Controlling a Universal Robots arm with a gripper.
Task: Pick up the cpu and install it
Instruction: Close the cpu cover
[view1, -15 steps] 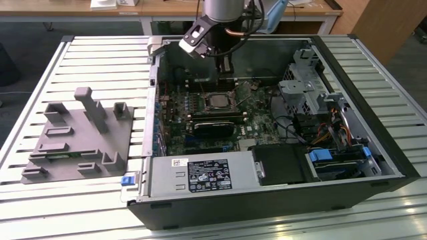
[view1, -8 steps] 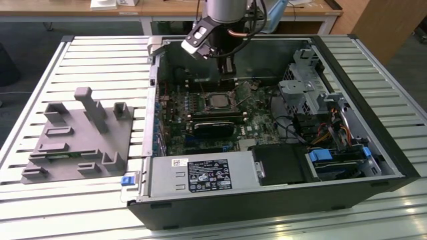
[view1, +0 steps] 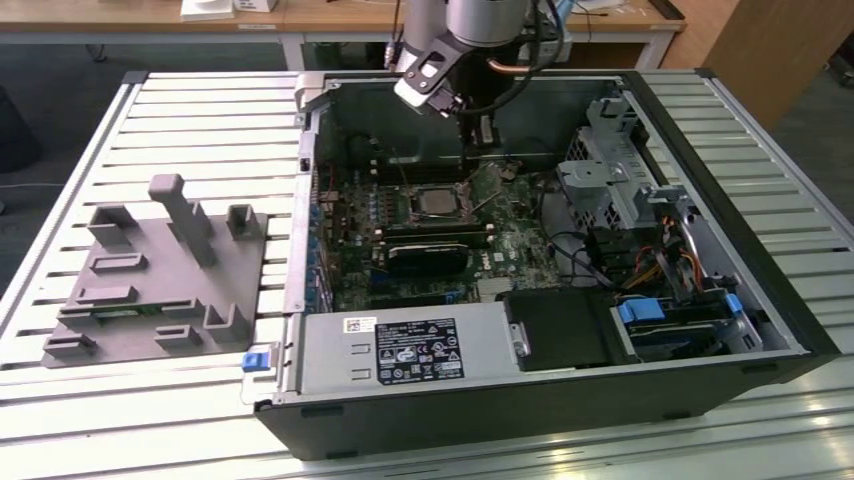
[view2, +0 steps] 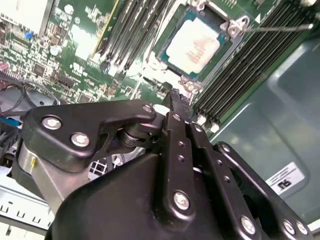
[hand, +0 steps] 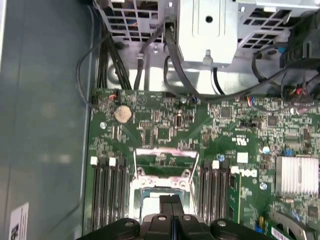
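**Surface.** The counter (view1: 160, 110) is a pale metal top of parallel slats. An opened computer case (view1: 561, 400) lies on it with its side panel off. A grey plastic tray (view1: 147, 290) rests beside the case, toward the exterior view's left.

**Room.** Wooden desks (view1: 347, 18) stand behind the counter over a dark floor (view1: 80, 70). A wooden panel (view1: 761, 40) rises at the exterior view's right.

**Case interior.** The green motherboard (view1: 400, 275) faces up. A labelled power supply (view1: 400, 352) runs along the near wall. A metal drive cage (view1: 601, 185) stands toward the exterior view's right.

**Task item.** The cpu (view1: 434, 201) lies flat in the metal-framed socket (view2: 235, 26) on the motherboard. In the second wrist view its silvery top (view2: 192, 44) faces up between banks of memory slots (view2: 250, 65).

**Pincer.** The pincer (view1: 470, 165) hangs inside the case just beside the socket. In both wrist views (view2: 176, 97) (hand: 171, 201) its black fingers are pressed together and grip nothing. It cannot be told whether they touch the board.
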